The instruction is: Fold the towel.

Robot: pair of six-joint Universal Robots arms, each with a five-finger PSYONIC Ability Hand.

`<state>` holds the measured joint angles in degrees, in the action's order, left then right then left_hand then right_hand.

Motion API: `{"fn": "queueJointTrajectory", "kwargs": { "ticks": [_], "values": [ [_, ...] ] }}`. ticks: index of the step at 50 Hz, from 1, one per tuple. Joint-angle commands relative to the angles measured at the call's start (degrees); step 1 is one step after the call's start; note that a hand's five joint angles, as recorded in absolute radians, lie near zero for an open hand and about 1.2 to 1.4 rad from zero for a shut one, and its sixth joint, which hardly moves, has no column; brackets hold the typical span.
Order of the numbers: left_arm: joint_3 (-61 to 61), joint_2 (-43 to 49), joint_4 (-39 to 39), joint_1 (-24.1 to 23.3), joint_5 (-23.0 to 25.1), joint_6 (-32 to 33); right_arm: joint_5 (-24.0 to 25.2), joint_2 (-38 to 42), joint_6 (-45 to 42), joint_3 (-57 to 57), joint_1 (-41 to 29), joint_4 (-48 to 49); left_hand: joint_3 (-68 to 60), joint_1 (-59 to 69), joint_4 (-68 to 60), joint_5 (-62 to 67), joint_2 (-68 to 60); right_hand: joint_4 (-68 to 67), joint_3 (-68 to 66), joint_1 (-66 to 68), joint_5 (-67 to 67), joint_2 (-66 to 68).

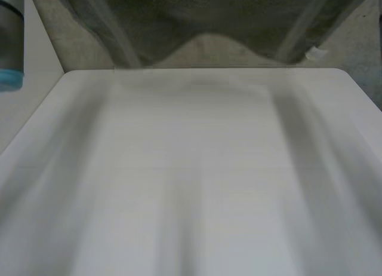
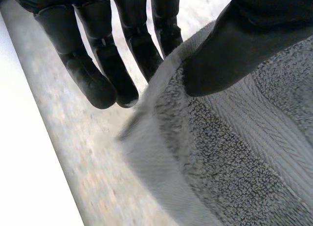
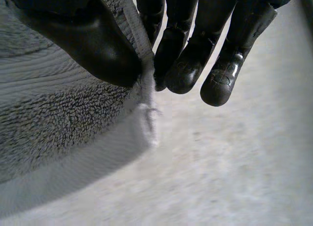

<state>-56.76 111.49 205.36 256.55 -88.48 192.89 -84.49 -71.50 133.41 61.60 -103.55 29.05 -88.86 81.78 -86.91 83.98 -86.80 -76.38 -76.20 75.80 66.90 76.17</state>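
So right now the thick grey terry towel (image 1: pixel 209 13) isn't on the white surface (image 1: pixel 197 168) at all. It hangs in the air past the far edge, and its lower edge sags in a wavy line just above that edge. The surface has nothing on it.

Left robot hand (image 2: pixel 230 50) is grasping the towel. Its thumb presses on the looped face right by the hem and its fingers (image 2: pixel 98 84) are on the other side of that edge. They look fairly straight, so it's more of a pinch than a fist. Right robot hand (image 3: pixel 93 40) is doing the same on its side, with its thumb on the terry and its fingers (image 3: pixel 186 69) behind the hem near what looks like a corner. Both hands have speckled floor (image 3: pixel 220 177) under them, not the surface. The grey left arm with its light-blue cap (image 1: pixel 9 37) sits at the side in the head view.

Progress-wise, I'd call this early. The towel is picked up and spread between the two hands, but I can't see a single fold in it. It seems to me the whole job is left: lay it down flat, bring one half over the other, and square up the edges.
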Motion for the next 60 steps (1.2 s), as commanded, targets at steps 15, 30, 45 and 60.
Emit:
{"fn": "queueJointTrajectory", "kwargs": {
  "ticks": [15,30,45,60],
  "values": [
    [-39.5,6.0,6.2,2.7,14.4,7.4,9.0,9.4,-0.7,27.1,1.6,-14.4,8.9,-1.8,6.9,-14.0,6.8,-3.6,-3.8,4.2,3.1,3.8],
    [-55.6,-19.0,0.4,14.5,21.8,12.6,13.4,-18.2,0.4,36.7,8.8,-31.1,8.9,-1.8,6.9,-14.0,6.8,-3.6,-3.8,4.2,3.1,3.8],
    [-48.2,-13.9,0.6,14.2,29.2,2.6,19.4,-9.7,0.4,25.5,11.6,-36.8,8.9,-1.8,6.9,-14.0,6.8,-3.6,-3.8,4.2,3.1,3.8],
    [-15.0,19.7,-4.0,5.6,17.0,3.3,8.7,24.7,0.5,-4.2,2.4,-34.6,8.9,-1.8,6.9,-14.0,6.8,-3.6,-3.8,4.2,3.1,3.8]
  ]
}}
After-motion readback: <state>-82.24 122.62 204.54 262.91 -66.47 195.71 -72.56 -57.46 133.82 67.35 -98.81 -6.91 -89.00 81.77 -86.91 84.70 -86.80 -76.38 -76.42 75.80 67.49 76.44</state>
